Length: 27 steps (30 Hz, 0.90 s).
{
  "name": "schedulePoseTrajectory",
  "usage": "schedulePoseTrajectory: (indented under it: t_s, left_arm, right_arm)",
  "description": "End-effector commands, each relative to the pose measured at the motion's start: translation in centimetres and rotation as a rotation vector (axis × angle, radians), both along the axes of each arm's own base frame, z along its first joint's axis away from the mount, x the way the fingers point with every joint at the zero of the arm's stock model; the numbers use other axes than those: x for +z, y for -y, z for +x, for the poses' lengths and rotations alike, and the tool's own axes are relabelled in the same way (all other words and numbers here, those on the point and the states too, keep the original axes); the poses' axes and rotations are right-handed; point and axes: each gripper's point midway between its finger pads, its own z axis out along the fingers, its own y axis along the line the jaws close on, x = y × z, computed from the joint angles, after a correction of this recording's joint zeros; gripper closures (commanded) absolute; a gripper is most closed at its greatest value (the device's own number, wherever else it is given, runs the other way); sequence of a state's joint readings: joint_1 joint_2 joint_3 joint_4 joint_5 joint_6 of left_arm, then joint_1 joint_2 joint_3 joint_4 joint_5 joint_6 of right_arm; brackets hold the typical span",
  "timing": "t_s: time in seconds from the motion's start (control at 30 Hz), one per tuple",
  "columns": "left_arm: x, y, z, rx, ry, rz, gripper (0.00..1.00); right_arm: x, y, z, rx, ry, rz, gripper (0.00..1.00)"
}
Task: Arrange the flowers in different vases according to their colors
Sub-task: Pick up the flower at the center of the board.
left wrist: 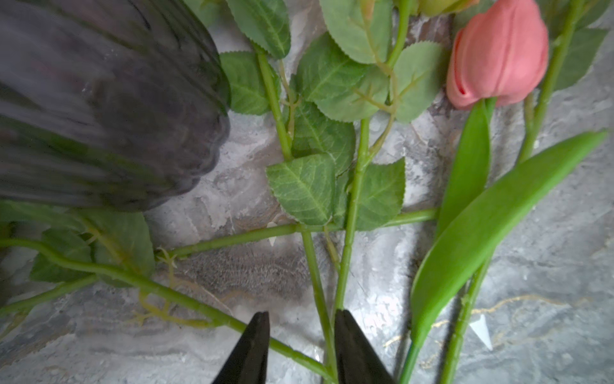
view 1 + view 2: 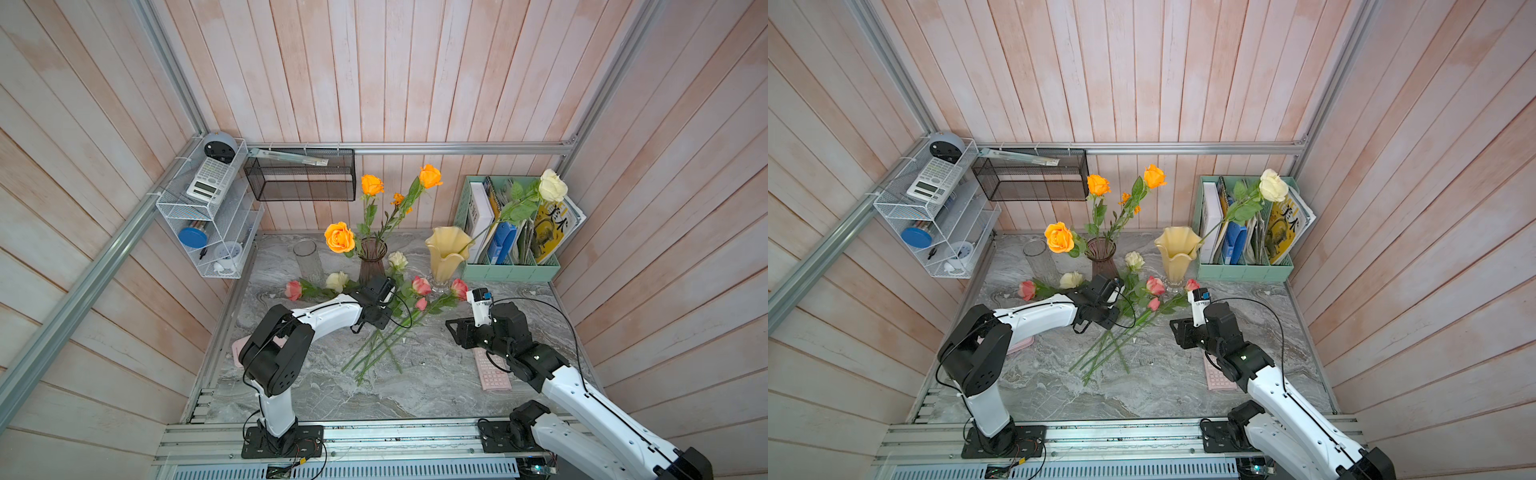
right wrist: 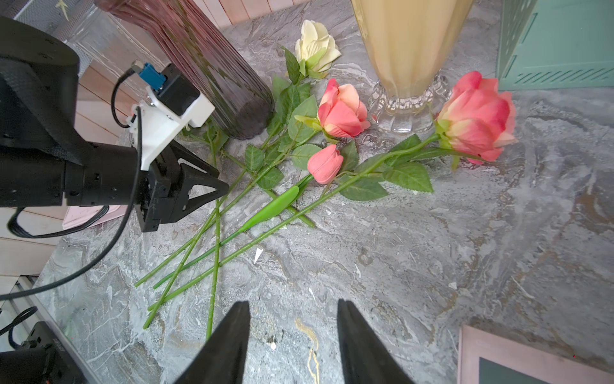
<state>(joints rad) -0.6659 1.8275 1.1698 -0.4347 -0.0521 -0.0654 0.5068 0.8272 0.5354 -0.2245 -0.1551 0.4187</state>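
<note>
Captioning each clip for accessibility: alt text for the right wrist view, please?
The left gripper reaches down to crossed green stems of pink roses and a cream rose lying on a marble table. A dark purple vase and a pale yellow vase stand behind; the right gripper hangs open above.

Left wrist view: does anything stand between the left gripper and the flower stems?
Nothing visible does: the left gripper straddles a green stem lying on the table, jaws apart. Other stems cross right there, so it might catch more than one.
</note>
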Motion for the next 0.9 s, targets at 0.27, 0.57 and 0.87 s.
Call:
schedulePoseTrajectory:
  t_s: [0.27,0.57,0.87]
  left_arm:
    - [-1.0,1.2,0.1,-0.015,-0.047,-0.033,0.65]
    - [-2.4,1.1,0.3,-0.004,-0.064,-0.011,0.76]
    - [0.1,1.1,0.7,0.017,-0.017,-0.043,0.85]
  right_arm:
    - [-0.8,0.4,-0.1,-0.015,-0.01,-0.008,0.51]
    - [-0.9,0.6,-0.3,-0.019,-0.005,-0.01,0.51]
    - [-0.6,0.9,-0.4,-0.027,0.009,-0.013,0.51]
